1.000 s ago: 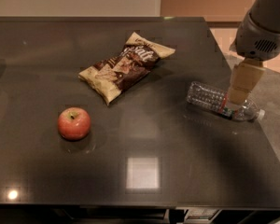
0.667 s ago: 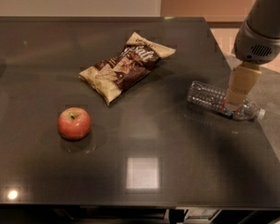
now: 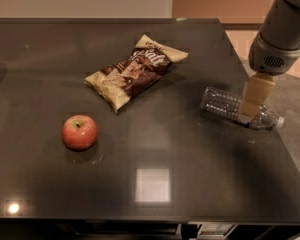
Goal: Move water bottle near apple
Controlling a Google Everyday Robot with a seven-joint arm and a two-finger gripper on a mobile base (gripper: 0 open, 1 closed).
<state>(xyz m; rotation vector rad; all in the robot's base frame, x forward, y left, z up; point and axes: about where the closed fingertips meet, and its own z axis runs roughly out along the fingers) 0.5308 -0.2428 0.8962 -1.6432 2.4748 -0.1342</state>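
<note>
Distance is the whole problem: the apple (image 3: pixel 80 132) sits closest to the front edge of the table (image 3: pixel 155 204), on the left side of the view, upright with its stem showing, and nothing touches it. Further back and far over to the right lies the water bottle (image 3: pixel 225 104), on its side near the table's right edge, its white cap (image 3: pixel 279 120) pointing toward the near right and its base toward the middle of the table. It is well apart from the apple, so the task has not really started. Compared with a second ago the bottle has not shifted at all; what has changed is me, since my hand (image 3: pixel 248 109) has sunk a little and drifted slightly toward the left of the view, so that it is now still above the bottle, over the part between its middle and its neck. I read that as coming down to a grasp, not as carrying. I cannot tell whether my hand is apart or already closed, because the tan part I see covers that spot. My arm (image 3: pixel 282 34) comes in from the upper right corner, and the hand hangs nearly straight down from the grey wrist. Beyond all this, toward the back middle of the table, a tan-and-brown chip bag (image 3: pixel 135 71) lies flat on a slant, roughly between the two things and somewhat behind them.
</note>
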